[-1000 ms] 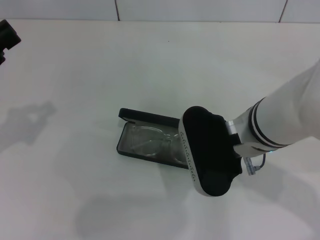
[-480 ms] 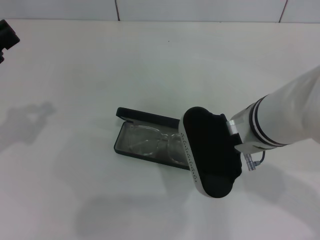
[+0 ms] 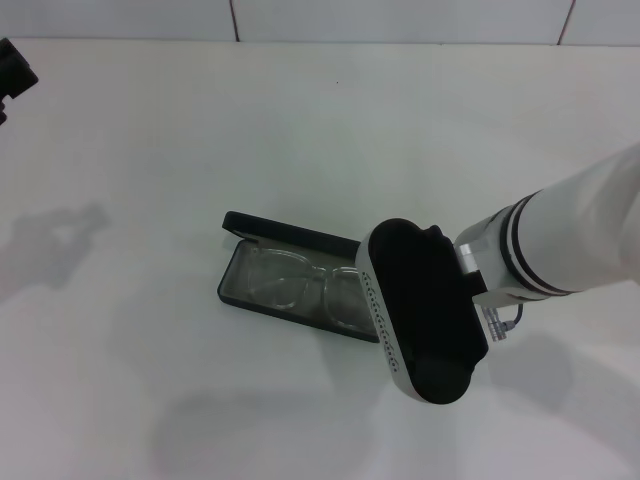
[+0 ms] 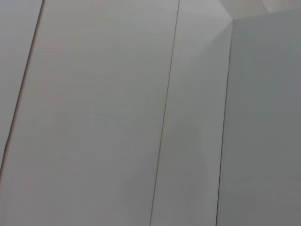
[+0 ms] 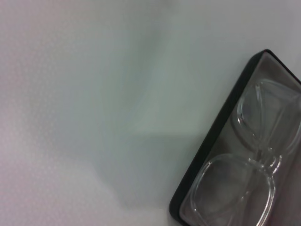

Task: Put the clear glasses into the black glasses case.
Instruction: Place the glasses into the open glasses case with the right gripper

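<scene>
The black glasses case lies open on the white table, its lid folded back on the far side. The clear glasses rest inside on the grey lining. My right arm reaches in from the right, and the black housing of the right gripper hangs over the case's right end, hiding that end and the fingers. In the right wrist view the glasses sit within the case's dark rim, with bare table beside it. The left gripper stays parked at the far left corner.
The white table stretches around the case, and a tiled wall edge runs along the back. The left wrist view shows only pale flat panels with thin seams.
The case with the glasses has slid a little to the left, so more of the glasses shows. The right gripper's housing has shifted slightly nearer. The left arm has not moved.
</scene>
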Motion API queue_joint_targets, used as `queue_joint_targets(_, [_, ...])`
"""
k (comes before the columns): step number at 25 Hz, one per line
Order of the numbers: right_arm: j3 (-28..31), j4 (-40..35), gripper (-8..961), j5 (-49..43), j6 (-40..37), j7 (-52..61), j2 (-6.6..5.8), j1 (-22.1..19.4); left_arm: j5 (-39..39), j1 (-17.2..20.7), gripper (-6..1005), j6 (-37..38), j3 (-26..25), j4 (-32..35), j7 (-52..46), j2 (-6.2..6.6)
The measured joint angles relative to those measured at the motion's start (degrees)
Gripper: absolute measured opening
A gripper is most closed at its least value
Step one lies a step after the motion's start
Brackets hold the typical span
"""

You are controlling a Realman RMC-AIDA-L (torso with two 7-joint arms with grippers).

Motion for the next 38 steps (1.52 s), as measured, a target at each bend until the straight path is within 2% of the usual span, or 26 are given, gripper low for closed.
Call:
queue_joint_targets(16, [-1.97, -0.34, 143, -0.17, -0.37, -0.37, -0.03, 0.3, -0.04, -0.02, 158, 0.0, 0.01, 0.0, 0.22, -0.01])
queue_joint_targets(26, [-1.96, 0.45, 143, 0.09, 2.88, -2.35, -0.09, -0.24, -0.04, 0.19, 158, 0.0, 0.12, 0.1, 0.06, -0.01])
queue_joint_targets(38, [-1.95, 0.46, 143, -0.18, 8.36, -6.37, 0.03, -3.26, -0.04, 0.49, 158, 0.58, 0.26, 0.06, 0.01, -0.01])
